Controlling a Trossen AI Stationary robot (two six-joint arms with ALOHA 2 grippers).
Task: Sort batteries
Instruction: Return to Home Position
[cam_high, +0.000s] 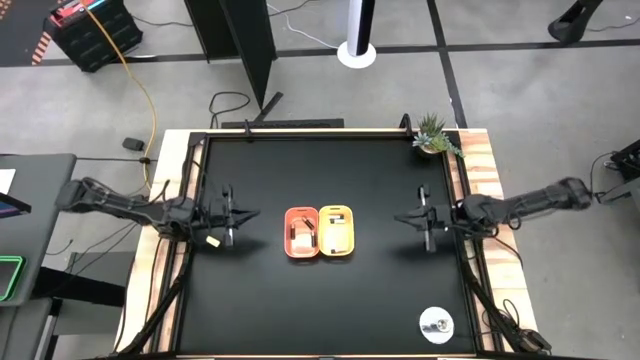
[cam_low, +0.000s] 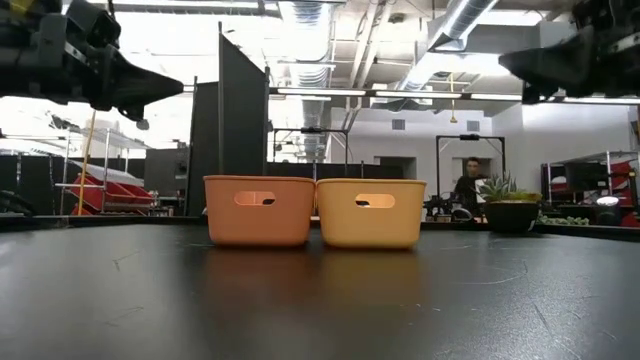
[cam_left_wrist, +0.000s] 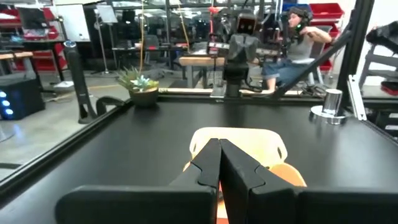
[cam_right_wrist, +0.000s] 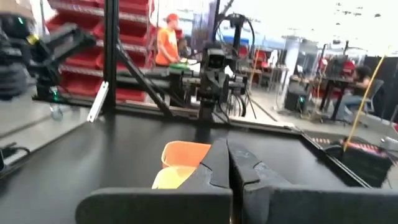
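Note:
The orange tray (cam_high: 302, 233) and the yellow tray (cam_high: 336, 230) stand side by side at the table's middle, touching along their long sides. Small dark bits show inside the orange tray (cam_high: 297, 237) and whitish ones at the yellow tray's far end (cam_high: 337, 213); I cannot tell if they are batteries. My left gripper (cam_high: 243, 217) hovers left of the orange tray, shut and empty, fingers pointing at it (cam_left_wrist: 219, 152). My right gripper (cam_high: 398, 218) hovers right of the yellow tray, also shut and empty (cam_right_wrist: 227, 152). In the low view both trays (cam_low: 258, 210) (cam_low: 371, 212) rest flat on the table, and both grippers hang above it.
A round silvery-white disc (cam_high: 437, 323) lies near the table's near right corner. A small potted plant (cam_high: 433, 137) stands at the far right corner. The black tabletop has a raised rim (cam_high: 300, 131). People show in the room beyond the table.

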